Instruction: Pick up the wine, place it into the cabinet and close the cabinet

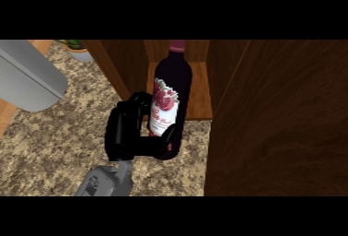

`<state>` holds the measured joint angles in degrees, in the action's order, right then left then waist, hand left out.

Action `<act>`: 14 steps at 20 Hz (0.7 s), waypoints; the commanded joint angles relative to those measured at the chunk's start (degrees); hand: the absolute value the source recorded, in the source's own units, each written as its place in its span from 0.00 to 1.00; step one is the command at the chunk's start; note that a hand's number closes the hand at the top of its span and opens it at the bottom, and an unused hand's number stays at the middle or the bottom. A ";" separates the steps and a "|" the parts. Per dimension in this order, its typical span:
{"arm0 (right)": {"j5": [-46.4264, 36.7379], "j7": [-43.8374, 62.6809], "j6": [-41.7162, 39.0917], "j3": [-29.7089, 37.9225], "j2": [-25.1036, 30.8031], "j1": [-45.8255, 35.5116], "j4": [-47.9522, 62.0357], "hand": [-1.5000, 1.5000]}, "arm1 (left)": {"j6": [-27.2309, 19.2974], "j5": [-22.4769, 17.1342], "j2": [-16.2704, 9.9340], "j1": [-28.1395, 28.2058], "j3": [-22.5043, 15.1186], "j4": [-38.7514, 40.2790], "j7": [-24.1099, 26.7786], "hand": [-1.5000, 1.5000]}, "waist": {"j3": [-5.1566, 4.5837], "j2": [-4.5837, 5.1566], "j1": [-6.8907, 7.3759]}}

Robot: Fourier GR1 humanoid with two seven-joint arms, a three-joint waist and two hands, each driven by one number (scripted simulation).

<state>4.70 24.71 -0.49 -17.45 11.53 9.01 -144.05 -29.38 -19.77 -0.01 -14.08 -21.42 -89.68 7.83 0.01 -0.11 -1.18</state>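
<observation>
A dark wine bottle [171, 78] with a white and red label leans with its neck toward the back of the open wooden cabinet [129, 60], its base out over the front edge of the shelf [198, 92]. My left hand [129, 131] is on the bottle's left side, with fingers and thumb curled round its lower body and base. The grey forearm [105, 182] comes in from the lower edge. The cabinet door [279, 120] stands open at the right, close beside the bottle. My right hand does not show.
A large grey rounded shape [27, 76] fills the upper left above the speckled counter [54, 147]. A small potted plant [76, 50] stands at the back left, next to the cabinet's left wall.
</observation>
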 commanded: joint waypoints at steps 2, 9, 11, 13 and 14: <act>7.27 1.17 -1.25 3.42 0.21 3.21 -8.80 0.00 | -9.12 -1.75 0.01 -7.04 -4.08 6.07 0.70 1.00 | 0.03 0.11 -0.27; 6.74 4.69 -1.15 0.78 -0.33 3.22 -11.81 0.00 | -8.79 -5.54 0.01 -10.27 -4.30 18.73 7.90 1.00 | -0.07 0.27 -1.05; 6.97 6.93 -1.18 2.70 0.26 -0.03 -11.14 0.00 | -10.16 -6.34 0.01 -14.03 -3.69 18.95 5.10 1.00 | -0.05 0.21 -0.20; 7.80 4.64 -1.68 1.73 -0.62 3.31 -11.65 0.00 | -8.85 -9.06 0.01 -12.01 -4.84 22.55 9.00 1.00 | -0.06 0.28 -1.16; 8.82 3.54 -2.67 4.28 0.20 3.28 -11.50 0.00 | -6.66 -9.16 0.01 -13.39 -1.64 24.45 9.00 1.00 | -0.03 0.28 -0.76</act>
<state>5.50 24.05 -2.76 -15.70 10.75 9.69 -144.08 -36.60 -25.63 -0.01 -25.13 -24.16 -71.18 14.11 -0.02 0.05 -1.74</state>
